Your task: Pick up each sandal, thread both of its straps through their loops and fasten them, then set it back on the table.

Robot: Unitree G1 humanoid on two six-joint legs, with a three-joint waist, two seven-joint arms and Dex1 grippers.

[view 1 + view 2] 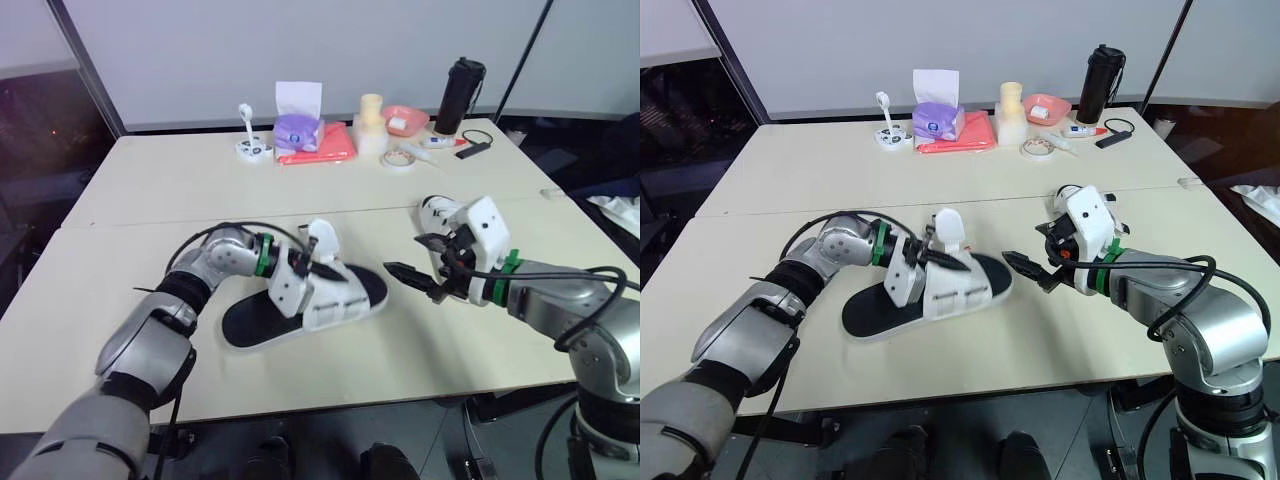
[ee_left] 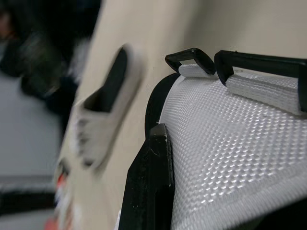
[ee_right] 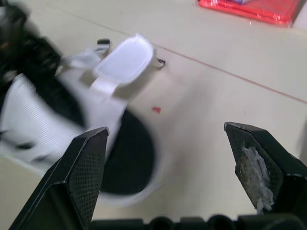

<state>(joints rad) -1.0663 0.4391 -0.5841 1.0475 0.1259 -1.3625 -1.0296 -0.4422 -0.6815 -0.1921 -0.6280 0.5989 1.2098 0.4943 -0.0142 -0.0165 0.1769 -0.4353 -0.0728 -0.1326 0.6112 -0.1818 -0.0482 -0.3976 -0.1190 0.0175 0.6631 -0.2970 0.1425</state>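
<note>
One sandal [image 1: 255,322] with a black sole and white mesh straps lies on the table's near middle. My left gripper [image 1: 318,266] is over its upper, shut on a white strap [image 2: 230,143]; one black finger [image 2: 148,187] presses against the mesh. Two black loops [image 2: 192,58] sit at the strap's end. A free white strap tab [image 3: 123,58] sticks up from the sandal. My right gripper [image 1: 408,260] hovers open just right of the sandal's toe, a little above the table, nothing between its fingers [image 3: 84,175].
At the table's back stand a black flask [image 1: 459,95], a pink bowl [image 1: 405,119], a cream cylinder [image 1: 371,125], a tape roll [image 1: 399,158], a purple tissue box [image 1: 297,128] on a red cloth [image 1: 325,145]. Bare table [image 1: 150,190] surrounds the sandal.
</note>
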